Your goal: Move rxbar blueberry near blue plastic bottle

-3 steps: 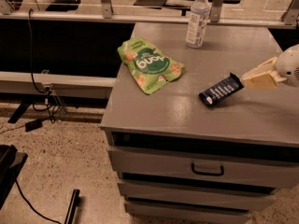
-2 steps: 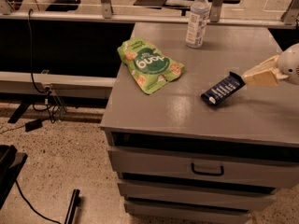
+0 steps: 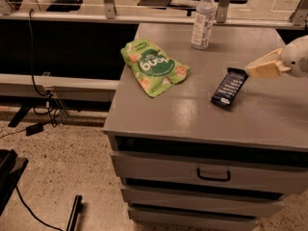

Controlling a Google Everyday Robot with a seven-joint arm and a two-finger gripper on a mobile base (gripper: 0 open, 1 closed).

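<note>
The rxbar blueberry (image 3: 229,87), a dark navy wrapper with white lettering, is on the right half of the grey cabinet top (image 3: 183,117). My gripper (image 3: 248,70) comes in from the right edge, its cream fingers (image 3: 263,66) closed on the bar's far right end. The bar's near end rests on or just above the surface. The blue plastic bottle (image 3: 202,19), clear with a white cap and pale label, stands upright at the back of the top, up and left of the bar and well apart from it.
A green snack pouch (image 3: 154,67) lies flat on the left half of the top. The cabinet has drawers below with a dark handle (image 3: 213,175). A rail and glass run behind the bottle. Cables lie on the floor at left.
My gripper and the bar with it have shifted slightly toward the back of the cabinet top, closer to the bottle. The pouch and bottle have not moved.
</note>
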